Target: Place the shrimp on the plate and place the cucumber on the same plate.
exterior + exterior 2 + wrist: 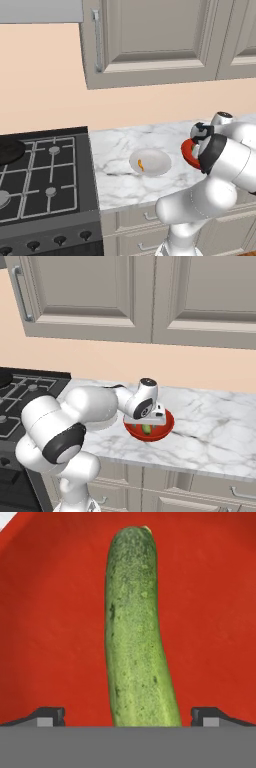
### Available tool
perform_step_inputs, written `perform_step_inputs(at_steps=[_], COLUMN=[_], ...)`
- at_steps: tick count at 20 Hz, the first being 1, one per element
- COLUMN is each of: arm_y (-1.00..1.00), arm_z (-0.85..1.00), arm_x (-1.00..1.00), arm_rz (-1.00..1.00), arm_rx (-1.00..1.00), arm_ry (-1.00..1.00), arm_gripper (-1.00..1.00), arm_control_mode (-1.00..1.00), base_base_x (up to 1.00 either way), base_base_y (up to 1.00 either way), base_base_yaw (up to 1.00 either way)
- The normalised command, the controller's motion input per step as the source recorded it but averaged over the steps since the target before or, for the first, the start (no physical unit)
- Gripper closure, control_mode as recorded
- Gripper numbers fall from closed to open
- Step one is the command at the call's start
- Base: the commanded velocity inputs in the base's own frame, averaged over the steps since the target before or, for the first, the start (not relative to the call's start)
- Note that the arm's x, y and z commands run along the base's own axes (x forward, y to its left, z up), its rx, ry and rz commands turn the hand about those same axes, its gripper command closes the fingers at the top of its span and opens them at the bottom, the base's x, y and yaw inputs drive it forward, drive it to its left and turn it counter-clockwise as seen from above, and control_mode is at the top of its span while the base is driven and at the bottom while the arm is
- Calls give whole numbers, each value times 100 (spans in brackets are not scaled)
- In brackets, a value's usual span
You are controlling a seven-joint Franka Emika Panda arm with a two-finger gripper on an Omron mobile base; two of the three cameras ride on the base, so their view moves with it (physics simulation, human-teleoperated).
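A tiny orange shrimp [141, 165] lies on the pale round plate [156, 159] in the middle of the marble counter. To the plate's right stands a red bowl-like dish [166, 427], and the green cucumber [137, 632] lies lengthwise on its red floor [210, 612]. My gripper [127, 717] is lowered into that dish, open, with one dark fingertip [50, 716] on each side of the cucumber's near end and a gap on both sides. In the right base view the hand [145, 412] covers most of the cucumber [147, 429]. My own arm hides part of the dish [188, 151] in the left base view.
A black gas stove [45, 175] adjoins the counter [120, 187] on the left, with a black frying pan [7, 150] on its far burner. Beige wall cabinets [150, 40] hang above. Drawers run under the counter's front edge.
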Motion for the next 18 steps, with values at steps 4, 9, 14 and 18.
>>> perform_step_inputs(at_steps=[4, 9, 14, 18], arm_y=[0, -1, 0, 0], arm_z=[-6, -4, -7, 0], arm_x=[0, 0, 0, 0], arm_rz=[0, 0, 0, 0], arm_rx=[0, 0, 0, 0], arm_ry=[-1, 0, 0, 0], arm_gripper=[-100, -100, 100, 100], arm_control_mode=[-100, -100, -100, -100], base_base_x=[0, 0, 0, 0], base_base_y=[0, 0, 0, 0], base_base_yaw=[0, 0, 0, 0])
